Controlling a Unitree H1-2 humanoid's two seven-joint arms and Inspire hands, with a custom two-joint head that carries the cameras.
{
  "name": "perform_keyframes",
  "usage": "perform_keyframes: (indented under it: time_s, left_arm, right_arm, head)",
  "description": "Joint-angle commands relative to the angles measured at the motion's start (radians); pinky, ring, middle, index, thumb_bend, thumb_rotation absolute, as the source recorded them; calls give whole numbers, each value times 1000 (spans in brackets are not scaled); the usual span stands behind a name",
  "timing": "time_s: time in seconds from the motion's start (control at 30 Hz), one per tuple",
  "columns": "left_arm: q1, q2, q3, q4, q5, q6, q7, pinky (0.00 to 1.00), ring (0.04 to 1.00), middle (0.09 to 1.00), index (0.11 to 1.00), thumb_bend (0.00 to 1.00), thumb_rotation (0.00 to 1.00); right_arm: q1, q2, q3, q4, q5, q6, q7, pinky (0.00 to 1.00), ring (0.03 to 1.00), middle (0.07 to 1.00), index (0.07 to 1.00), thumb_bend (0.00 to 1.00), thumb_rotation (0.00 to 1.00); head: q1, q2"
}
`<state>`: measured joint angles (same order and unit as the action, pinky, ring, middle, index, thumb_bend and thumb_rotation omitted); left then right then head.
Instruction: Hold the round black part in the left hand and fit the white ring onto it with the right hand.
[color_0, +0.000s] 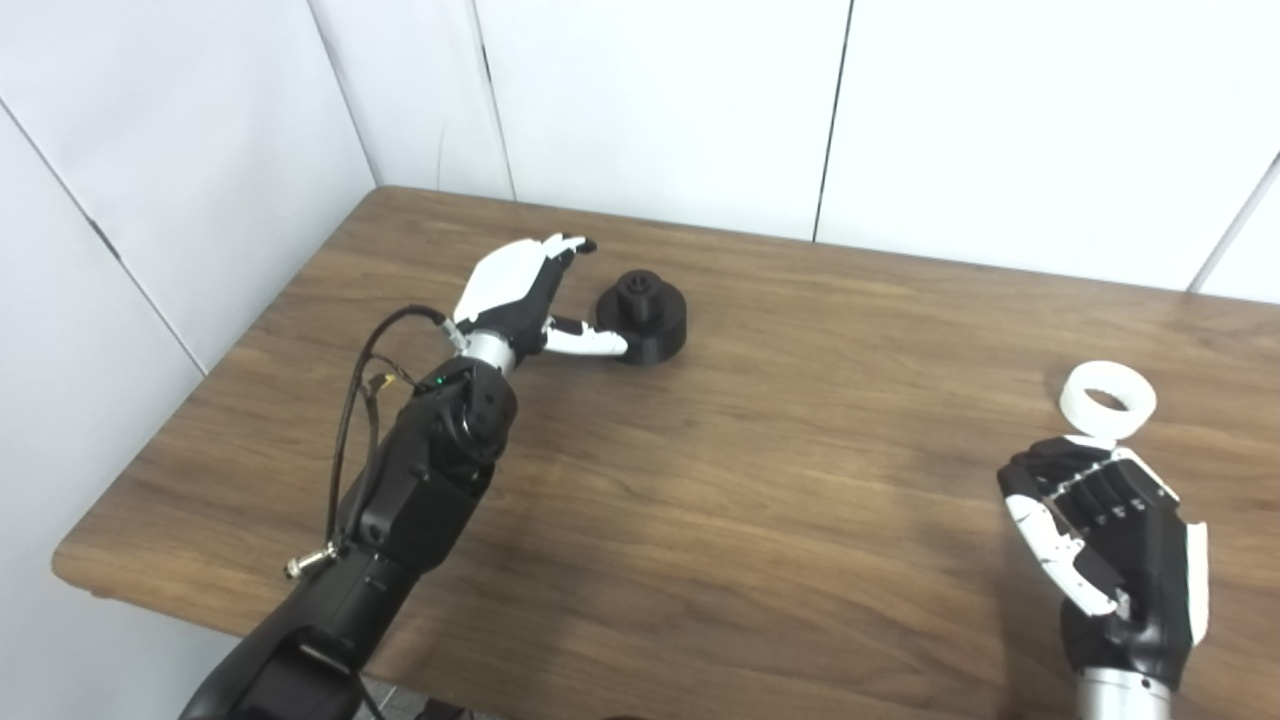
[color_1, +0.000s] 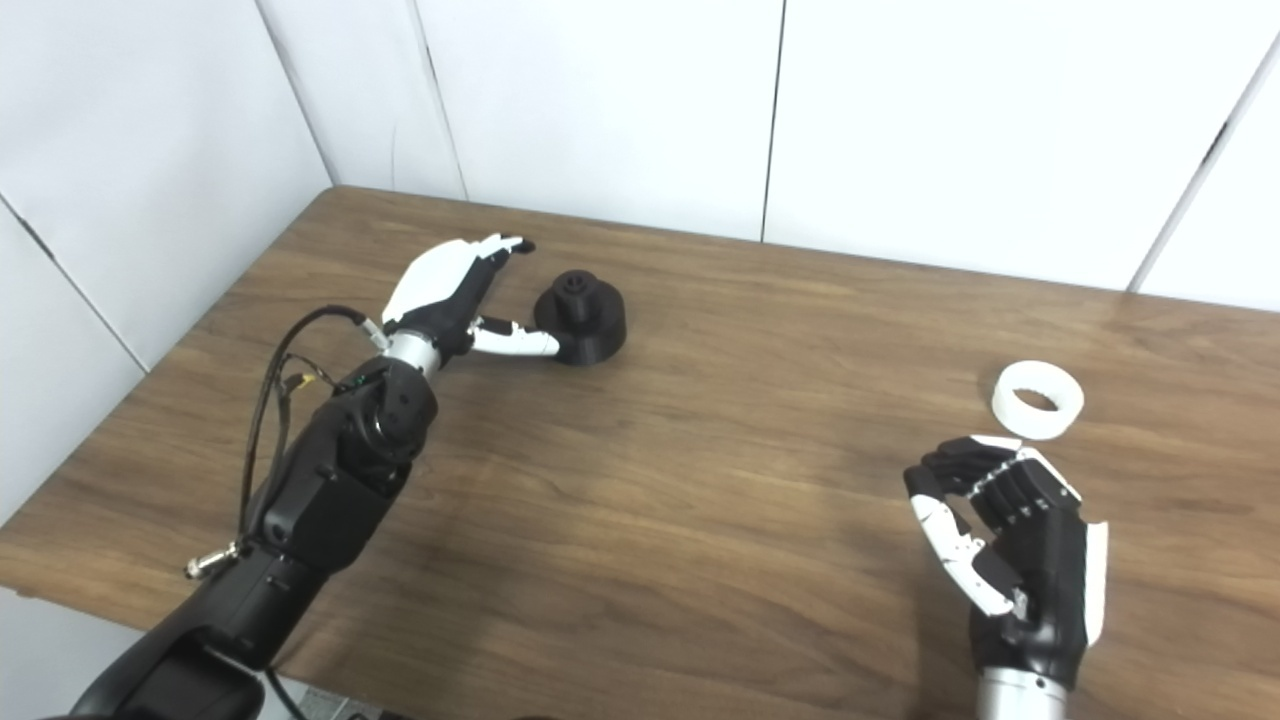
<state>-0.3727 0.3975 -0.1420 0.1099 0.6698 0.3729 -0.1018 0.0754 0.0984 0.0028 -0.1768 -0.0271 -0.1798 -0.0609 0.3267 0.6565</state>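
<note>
Left eye view: left hand (color_0: 520, 290) spread open beside round black part (color_0: 645, 317) on wooden table (color_0: 760, 480), thumb touching its base (not gripped); right hand (color_0: 1110, 540) fingers curled, holding nothing, just short of white ring (color_0: 1107, 399), which lies flat near the right edge
</note>
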Motion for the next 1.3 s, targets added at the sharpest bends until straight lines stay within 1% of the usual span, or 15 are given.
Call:
perform_keyframes:
  time_s: [0.0,0.2,0.37,0.43,0.67,0.8,0.97,1.07,1.27]
  left_arm:
    - [-70,29,-4,19,7,-4,-3,902,1000,993,896,991,464]
    - [-85,24,-23,67,1,-9,-17,895,1000,998,892,1000,503]
    - [-96,13,-43,94,0,-4,-22,882,1000,1000,893,1000,474]
    - [-98,9,-51,104,-1,-8,-19,882,1000,999,892,1000,484]
    - [-100,-12,-66,135,-10,-18,1,882,1000,995,894,1000,493]
    - [-98,-27,-64,150,-21,-19,15,883,1000,995,892,999,479]
    - [-96,-41,-64,159,-35,-26,32,895,1000,1000,897,996,497]
    - [-97,-49,-63,169,-39,-31,45,877,1000,1000,894,996,494]
    - [-100,-57,-65,178,-43,-35,61,886,1000,993,886,989,501]
  right_arm:
    - [33,-11,0,-22,-2,-39,2,427,497,493,490,518,4]
    - [36,-9,0,-28,-1,-33,1,423,495,492,490,518,4]
    - [37,-9,-1,-28,-4,-33,1,427,500,493,490,518,5]
    - [36,-9,-1,-27,-3,-37,1,427,499,493,490,518,4]
    - [37,-8,-2,-26,-9,-37,-2,421,497,494,490,518,4]
    - [39,-5,-1,-28,-5,-40,-3,419,493,492,491,519,4]
    - [40,-3,-1,-32,-1,-35,-4,421,489,489,493,519,4]
    - [41,-3,0,-34,-6,-33,-5,420,487,490,492,519,4]
    - [45,-1,-1,-44,-6,-22,-9,420,488,493,490,519,4]
  head:
    - [0,1]
    - [-1,4]
    - [-2,4]
    - [-2,5]
    - [-7,8]
    - [-8,9]
    - [-8,9]
    - [-9,14]
    - [-12,18]
